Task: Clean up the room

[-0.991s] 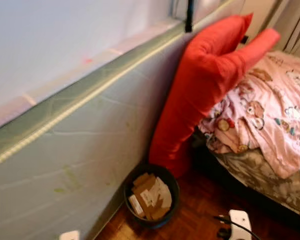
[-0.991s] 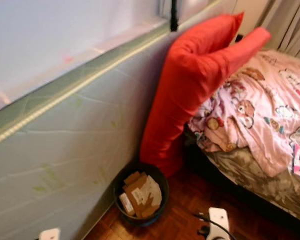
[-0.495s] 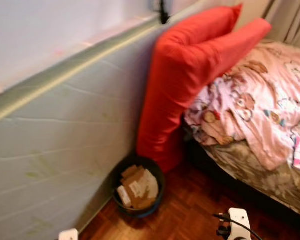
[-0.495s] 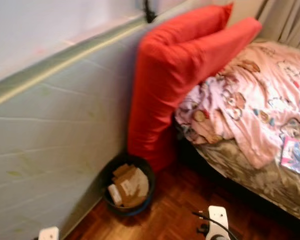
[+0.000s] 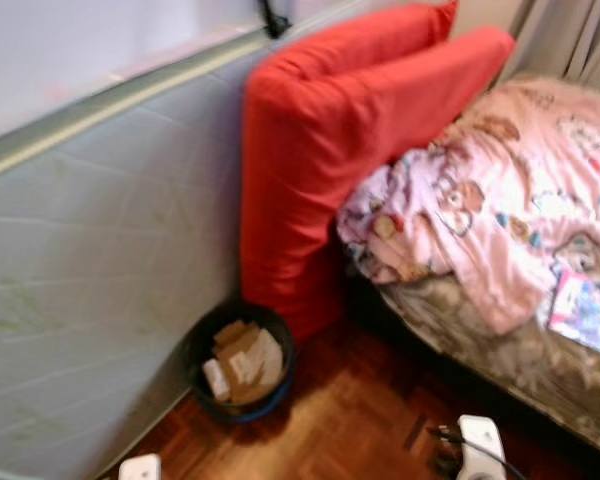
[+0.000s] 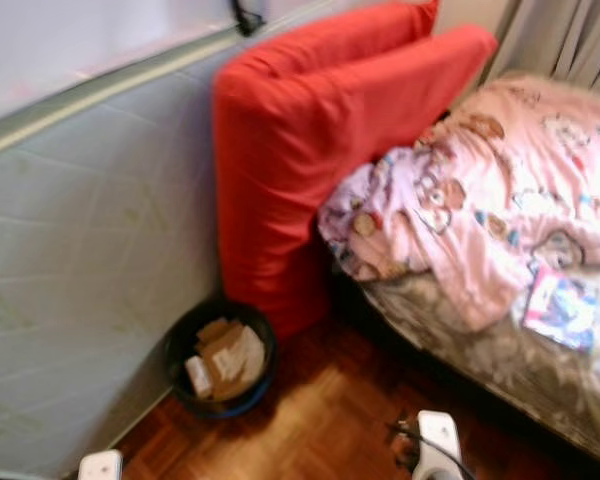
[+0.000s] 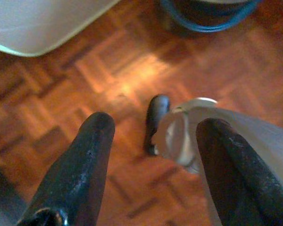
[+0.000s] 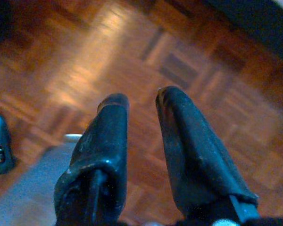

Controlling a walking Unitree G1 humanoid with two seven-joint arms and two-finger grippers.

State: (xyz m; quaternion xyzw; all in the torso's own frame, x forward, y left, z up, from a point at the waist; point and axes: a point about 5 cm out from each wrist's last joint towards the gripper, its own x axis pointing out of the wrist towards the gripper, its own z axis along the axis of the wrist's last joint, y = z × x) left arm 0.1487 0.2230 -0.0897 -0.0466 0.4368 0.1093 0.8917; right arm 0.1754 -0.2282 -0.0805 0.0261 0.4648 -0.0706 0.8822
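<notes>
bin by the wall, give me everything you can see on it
The bin is a small round tub, dark with a bluish rim, material not clear. It stands upright on the wood parquet floor, close to the pale grey-green upright panel and at the foot of the big red cushion, whose lower corner looks to reach its rim. It is open-topped and holds flattened brown cardboard pieces up to about the rim.

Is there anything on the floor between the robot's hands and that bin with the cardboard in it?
Nothing visible blocks the way. The bin stands against the wall below the red cushion, and bare wood floor lies between it and the robot. The left gripper and right gripper hang low over the floor, holding nothing.
</notes>
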